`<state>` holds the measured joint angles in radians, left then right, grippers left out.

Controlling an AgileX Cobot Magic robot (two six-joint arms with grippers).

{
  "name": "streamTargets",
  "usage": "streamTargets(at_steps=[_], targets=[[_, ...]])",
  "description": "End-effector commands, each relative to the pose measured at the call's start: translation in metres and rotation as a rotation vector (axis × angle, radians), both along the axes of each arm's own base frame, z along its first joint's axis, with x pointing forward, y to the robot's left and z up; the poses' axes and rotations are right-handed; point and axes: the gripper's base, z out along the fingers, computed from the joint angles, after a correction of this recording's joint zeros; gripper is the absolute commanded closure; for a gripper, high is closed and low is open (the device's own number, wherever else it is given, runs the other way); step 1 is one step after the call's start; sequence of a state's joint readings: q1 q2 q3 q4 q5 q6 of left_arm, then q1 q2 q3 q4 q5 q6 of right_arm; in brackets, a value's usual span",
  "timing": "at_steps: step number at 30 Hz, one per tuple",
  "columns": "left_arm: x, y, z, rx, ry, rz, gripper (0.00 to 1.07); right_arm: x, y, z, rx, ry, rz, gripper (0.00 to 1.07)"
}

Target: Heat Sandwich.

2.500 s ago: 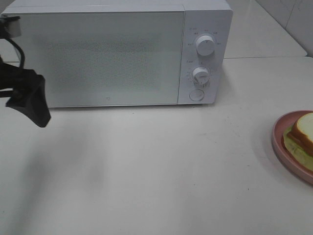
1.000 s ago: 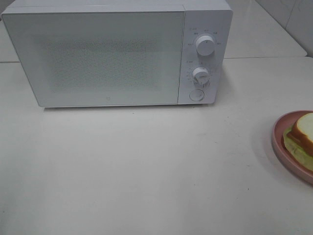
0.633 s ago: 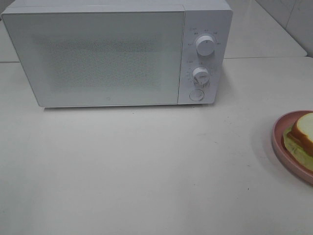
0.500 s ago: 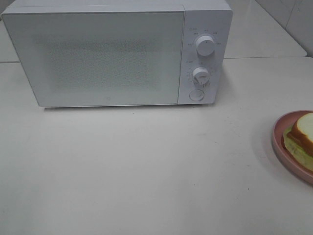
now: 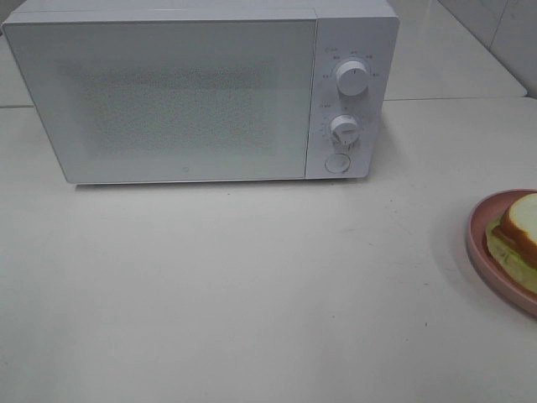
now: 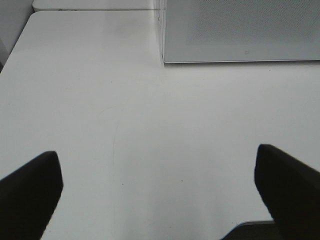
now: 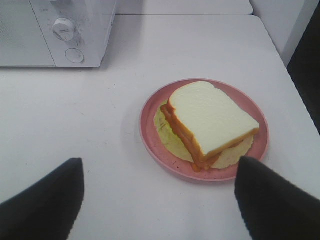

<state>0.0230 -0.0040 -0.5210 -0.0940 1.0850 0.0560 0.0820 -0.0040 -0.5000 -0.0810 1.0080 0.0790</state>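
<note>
The sandwich [image 7: 210, 120], white bread with orange-brown crust over pale yellow-green filling, lies on a round pink plate [image 7: 150, 135]. It also shows at the right edge of the exterior high view [image 5: 518, 231], on the plate [image 5: 480, 243]. The white microwave [image 5: 201, 92] stands at the back with its door shut. My right gripper [image 7: 160, 200] is open and empty, hovering short of the plate with its fingers [image 7: 45, 200] wide apart. My left gripper [image 6: 160, 190] is open and empty above bare table, left of the microwave's corner [image 6: 165, 50]. Neither arm shows in the exterior high view.
The microwave has two round knobs [image 5: 352, 77] and a door button [image 5: 336, 163] on its right panel; they also show in the right wrist view [image 7: 64, 29]. The white table [image 5: 252, 294] ends close beyond the plate [image 7: 300, 125].
The left arm, seen at the left edge by the microwave 2.5 s ago, has withdrawn out of the exterior high view. Nothing else has moved in the last second.
</note>
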Motion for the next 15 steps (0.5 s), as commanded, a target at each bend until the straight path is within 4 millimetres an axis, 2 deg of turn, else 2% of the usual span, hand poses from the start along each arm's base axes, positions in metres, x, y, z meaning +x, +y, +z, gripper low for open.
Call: streamTargets(at_steps=[1, 15], targets=[[-0.0029, -0.0001, -0.0006, -0.005, -0.029, 0.002, 0.09, -0.0030, -0.0003, 0.0008, -0.007, -0.036, -0.006, 0.32], [-0.0029, -0.0001, -0.0006, -0.005, -0.029, 0.002, 0.09, -0.0031, -0.0004, 0.0008, -0.008, -0.037, -0.006, 0.32]])
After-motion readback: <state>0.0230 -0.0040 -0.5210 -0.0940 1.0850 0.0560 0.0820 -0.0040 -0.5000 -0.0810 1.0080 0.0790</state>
